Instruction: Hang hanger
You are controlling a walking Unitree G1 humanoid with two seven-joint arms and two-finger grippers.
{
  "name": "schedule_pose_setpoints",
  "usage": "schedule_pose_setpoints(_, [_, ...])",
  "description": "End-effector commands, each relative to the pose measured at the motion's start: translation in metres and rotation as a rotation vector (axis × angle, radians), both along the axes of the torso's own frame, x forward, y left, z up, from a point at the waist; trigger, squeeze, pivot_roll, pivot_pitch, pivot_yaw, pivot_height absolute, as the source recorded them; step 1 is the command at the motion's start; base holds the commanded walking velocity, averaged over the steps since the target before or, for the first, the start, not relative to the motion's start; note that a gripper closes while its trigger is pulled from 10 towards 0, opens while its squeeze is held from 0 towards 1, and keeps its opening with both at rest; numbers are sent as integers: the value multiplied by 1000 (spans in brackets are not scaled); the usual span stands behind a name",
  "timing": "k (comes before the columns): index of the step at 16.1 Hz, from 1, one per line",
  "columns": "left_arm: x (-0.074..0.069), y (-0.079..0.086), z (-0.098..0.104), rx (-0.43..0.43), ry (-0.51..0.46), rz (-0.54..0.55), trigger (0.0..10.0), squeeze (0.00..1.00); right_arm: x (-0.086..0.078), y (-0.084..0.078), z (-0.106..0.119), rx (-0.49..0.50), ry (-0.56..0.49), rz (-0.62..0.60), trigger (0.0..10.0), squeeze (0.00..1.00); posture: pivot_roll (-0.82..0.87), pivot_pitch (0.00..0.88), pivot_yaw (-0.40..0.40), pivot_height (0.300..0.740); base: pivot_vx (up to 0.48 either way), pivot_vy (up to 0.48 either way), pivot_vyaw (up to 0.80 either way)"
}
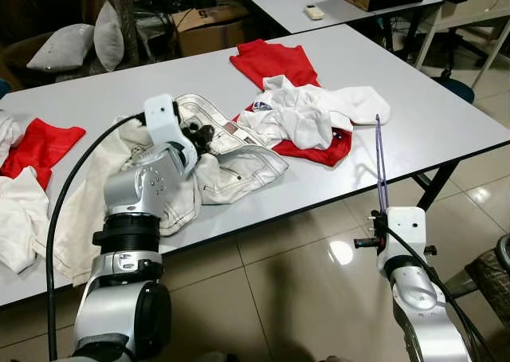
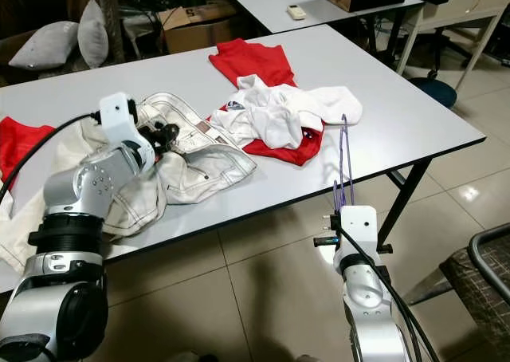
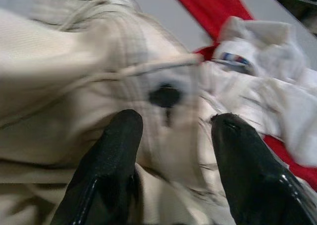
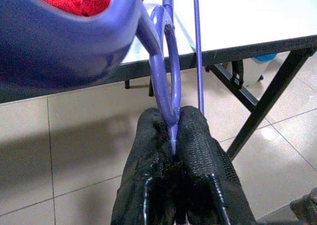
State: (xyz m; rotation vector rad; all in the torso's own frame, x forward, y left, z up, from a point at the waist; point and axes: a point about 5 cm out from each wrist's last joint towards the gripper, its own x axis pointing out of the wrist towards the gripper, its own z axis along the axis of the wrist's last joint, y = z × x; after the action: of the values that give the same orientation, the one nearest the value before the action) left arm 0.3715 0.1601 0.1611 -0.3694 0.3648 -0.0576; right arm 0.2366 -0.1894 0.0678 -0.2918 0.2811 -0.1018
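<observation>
I'm gripping the thin purple plastic hanger by its hook in my right end effector, its frame rising above the white tabletop edge. My left end effector is hovering spread open over the cream trousers. I'm judging I should keep the hanger clamped tight and steady.

A white table carries clothes — cream trousers, white shirts, red garments.
</observation>
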Motion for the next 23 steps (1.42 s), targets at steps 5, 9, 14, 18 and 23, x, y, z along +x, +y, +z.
schedule_pose_setpoints(5, [3, 14, 2, 76, -14, 17, 10000, 0, -4, 1, -2, 6, 4, -7, 10000, 0, -125, 0, 128, 740, 0, 0, 0])
schedule_pose_setpoints(9, [-11, 9, 14, 170, -106, -361, 10000, 0, -3, 2, -2, 6, 5, 0, 10000, 0, -119, 0, 121, 740, 0, 0, 0])
schedule_pose_setpoints(14, [-38, 58, 20, 413, -87, -661, 10000, 0, -3, 4, -5, 10, 15, 8, 10000, 0, -113, 0, 116, 740, 0, 0, 0])
schedule_pose_setpoints(18, [-68, 67, 4, 526, 42, -949, 10000, 0, -3, 5, -6, 17, 16, 9, 10000, 0, -93, 0, 113, 740, 0, 0, 0])
schedule_pose_setpoints(23, [-72, 90, -36, 730, 235, -883, 10000, 0, -3, 6, -6, 25, 16, -1, 10000, 0, -88, 0, 123, 740, 0, 0, 0])
